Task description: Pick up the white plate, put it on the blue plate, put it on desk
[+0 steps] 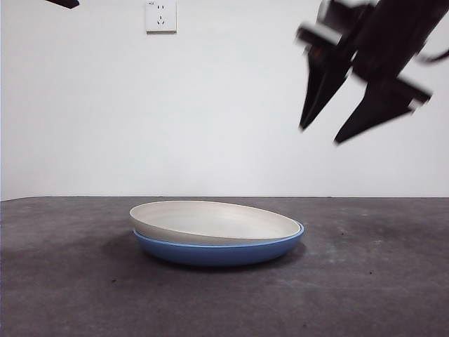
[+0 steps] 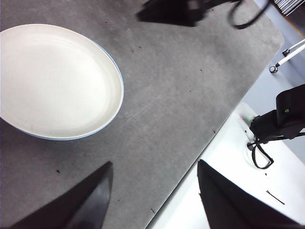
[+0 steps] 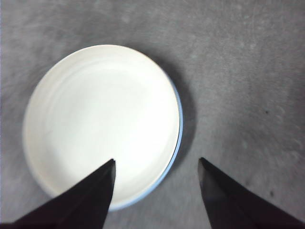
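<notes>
Where the desk (image 1: 379, 281) spreads dark and speckled, lies the white plate (image 1: 214, 221), nested slightly tilted inside the blue plate (image 1: 217, 253), blue rim showing from 3 to 6 o'clock. Hangs above at about 2 o'clock the right gripper (image 1: 321, 135), jaws spread apart, empty. Waits off at 10 o'clock the left gripper (image 2: 155, 200), likewise parted, holding nothing.

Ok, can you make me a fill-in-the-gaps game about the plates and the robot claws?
1. The white plate sits on top of the ____ plate.
2. The white plate sits ____, one side higher.
3. The right gripper hangs above the plates with its jaws ____.
4. Both plates rest on the ____ desk.

Missing words: blue; tilted; open; grey
</notes>
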`<control>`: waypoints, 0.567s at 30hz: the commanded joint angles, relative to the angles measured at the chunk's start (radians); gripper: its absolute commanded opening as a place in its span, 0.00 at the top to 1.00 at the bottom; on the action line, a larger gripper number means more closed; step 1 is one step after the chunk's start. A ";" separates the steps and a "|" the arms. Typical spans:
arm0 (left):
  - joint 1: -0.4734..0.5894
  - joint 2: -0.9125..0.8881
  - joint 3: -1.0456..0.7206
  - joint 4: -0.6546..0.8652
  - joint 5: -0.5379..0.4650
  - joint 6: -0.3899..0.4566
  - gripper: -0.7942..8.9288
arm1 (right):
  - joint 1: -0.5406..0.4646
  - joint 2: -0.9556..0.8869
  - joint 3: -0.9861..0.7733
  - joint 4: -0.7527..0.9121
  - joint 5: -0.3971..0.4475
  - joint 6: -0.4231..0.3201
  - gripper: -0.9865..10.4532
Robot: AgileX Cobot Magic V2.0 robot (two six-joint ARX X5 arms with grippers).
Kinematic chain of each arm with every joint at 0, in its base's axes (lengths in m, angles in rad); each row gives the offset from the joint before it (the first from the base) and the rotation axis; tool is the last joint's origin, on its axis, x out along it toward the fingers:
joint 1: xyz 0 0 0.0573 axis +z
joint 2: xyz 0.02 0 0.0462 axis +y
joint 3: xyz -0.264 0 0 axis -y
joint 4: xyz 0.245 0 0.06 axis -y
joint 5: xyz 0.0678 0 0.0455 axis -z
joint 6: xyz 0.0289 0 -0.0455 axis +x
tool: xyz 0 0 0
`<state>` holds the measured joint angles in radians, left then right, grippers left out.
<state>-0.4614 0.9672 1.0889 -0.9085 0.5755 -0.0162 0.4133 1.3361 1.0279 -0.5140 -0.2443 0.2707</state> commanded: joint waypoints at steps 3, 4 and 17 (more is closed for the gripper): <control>-0.005 0.004 0.010 0.011 0.005 0.009 0.63 | 0.018 -0.137 0.020 -0.142 -0.077 -0.082 0.67; -0.005 0.004 0.010 0.011 0.005 0.009 0.63 | 0.020 -0.161 0.020 -0.169 -0.095 -0.089 0.67; -0.005 0.004 0.010 0.010 0.005 0.009 0.63 | 0.088 -0.409 0.020 -0.492 -0.133 -0.124 0.67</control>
<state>-0.4614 0.9672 1.0889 -0.9085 0.5755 -0.0162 0.4927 0.9237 1.0279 -1.0073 -0.3740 0.1612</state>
